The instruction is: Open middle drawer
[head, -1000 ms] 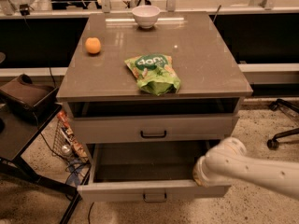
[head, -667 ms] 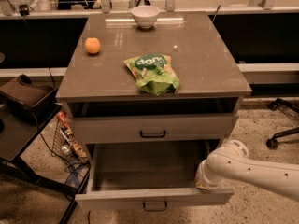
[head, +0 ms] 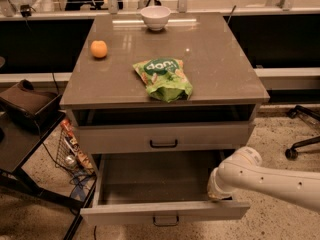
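The middle drawer is pulled well out of the cabinet toward me. It has a pale flat front with a small black bar handle at its centre. Its plain grey inside holds nothing. My gripper, on the end of the white arm, is at the drawer's right front corner, just behind the front panel.
The drawer above is closed. On the cabinet top lie a green chip bag, an orange and a white bowl. A dark cart and a wire basket stand on the left. A chair base is on the right.
The middle drawer has slid farther out toward me, showing more of its inside. My arm has stayed at its right front corner and moved out with it.
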Controlling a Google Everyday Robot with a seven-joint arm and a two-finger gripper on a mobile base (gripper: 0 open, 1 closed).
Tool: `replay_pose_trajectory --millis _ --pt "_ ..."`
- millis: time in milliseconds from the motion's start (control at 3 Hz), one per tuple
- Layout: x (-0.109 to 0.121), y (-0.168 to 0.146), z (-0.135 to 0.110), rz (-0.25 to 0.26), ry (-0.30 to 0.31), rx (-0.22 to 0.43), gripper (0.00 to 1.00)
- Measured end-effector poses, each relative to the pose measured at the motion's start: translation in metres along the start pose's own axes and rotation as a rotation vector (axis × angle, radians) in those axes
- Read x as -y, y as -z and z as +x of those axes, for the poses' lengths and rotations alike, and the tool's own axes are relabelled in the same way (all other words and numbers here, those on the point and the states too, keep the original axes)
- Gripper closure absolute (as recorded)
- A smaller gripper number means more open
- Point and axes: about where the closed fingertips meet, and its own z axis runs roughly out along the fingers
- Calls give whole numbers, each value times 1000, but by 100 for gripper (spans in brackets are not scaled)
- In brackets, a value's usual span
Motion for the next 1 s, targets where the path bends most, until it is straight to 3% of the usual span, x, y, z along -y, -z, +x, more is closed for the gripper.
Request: replay_pose_trajectory --millis 667,1000 --pt "49 -47 2 24 2 33 100" --pt "35 -59 3 -36 -31 54 100"
